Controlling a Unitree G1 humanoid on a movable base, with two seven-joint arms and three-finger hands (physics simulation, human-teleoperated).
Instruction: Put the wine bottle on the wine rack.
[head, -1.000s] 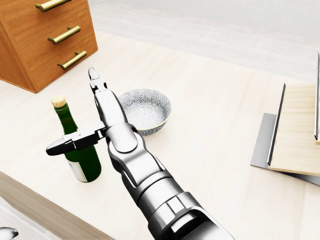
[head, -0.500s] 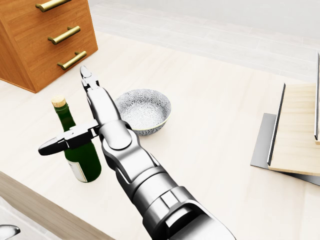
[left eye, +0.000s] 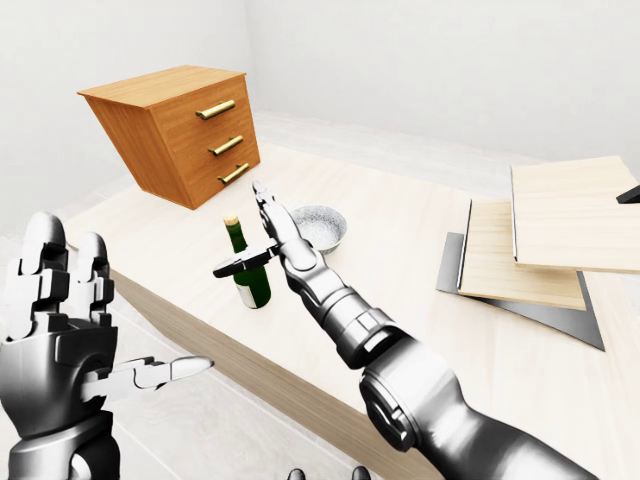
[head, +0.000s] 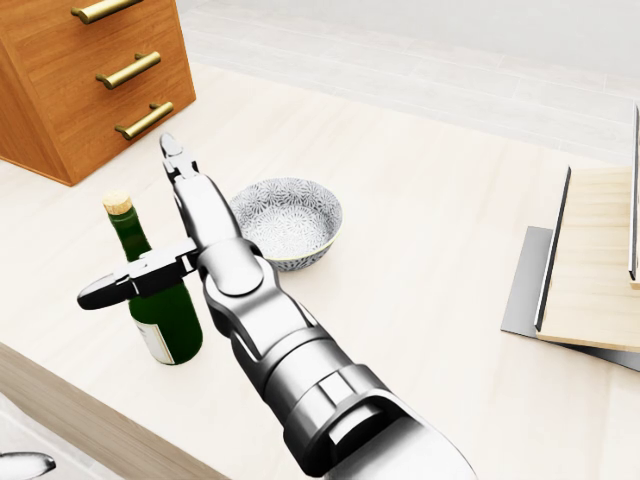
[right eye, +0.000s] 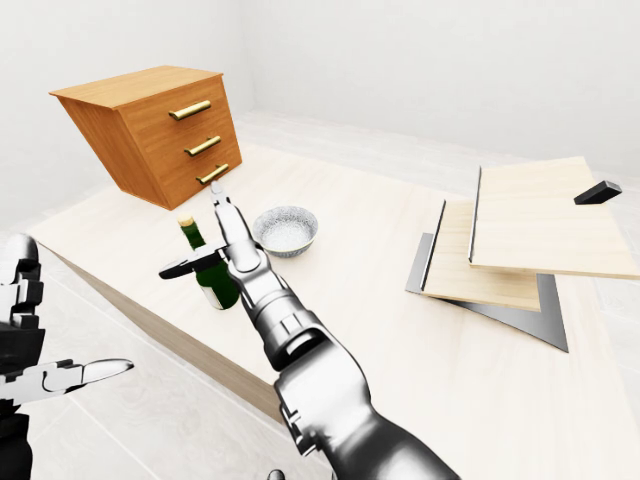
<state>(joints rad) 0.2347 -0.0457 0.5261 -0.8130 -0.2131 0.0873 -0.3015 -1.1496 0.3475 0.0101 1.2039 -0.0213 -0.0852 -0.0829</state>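
Here, glossy green wine bottle (head: 165, 310) beside spread chrome right hand (head: 170, 235).

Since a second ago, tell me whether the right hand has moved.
Yes. In the head view the right hand has shifted left, away from the bowl, and crosses the wine bottle, fingers open.

Your right hand (head: 165, 235) covers the middle of the wine bottle (head: 160, 315) in the head view, so you cannot tell whether its fingers (head: 120, 285) touch the glass. The wine rack (head: 590, 270) is cut off by the right edge there, and the drawer chest (head: 90, 70) by the top and left edges. Your left hand (left eye: 60, 340) runs off the left-eye view's bottom. The bottle's label is too small to read. The desk (head: 430, 260) runs out of frame.
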